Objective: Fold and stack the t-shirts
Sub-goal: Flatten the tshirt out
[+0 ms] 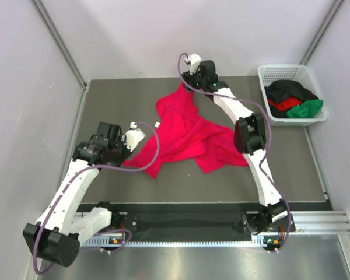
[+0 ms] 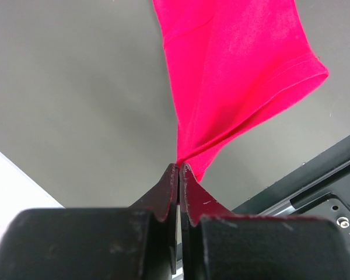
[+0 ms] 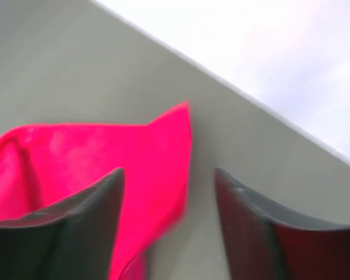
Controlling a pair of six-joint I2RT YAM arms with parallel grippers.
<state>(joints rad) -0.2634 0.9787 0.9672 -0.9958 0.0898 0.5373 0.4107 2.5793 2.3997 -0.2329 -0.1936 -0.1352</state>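
You are spreading the crimson-pink t-shirt (image 1: 184, 135): left jaws clamp one sleeve, right jaws gape at its corner, which they have just let go of.

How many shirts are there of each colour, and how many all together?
pink t-shirt, on the table: 1
black t-shirt, in the basket: 1
red t-shirt, in the basket: 1
green t-shirt, in the basket: 1
Total: 4, as far as the bunched pile shows
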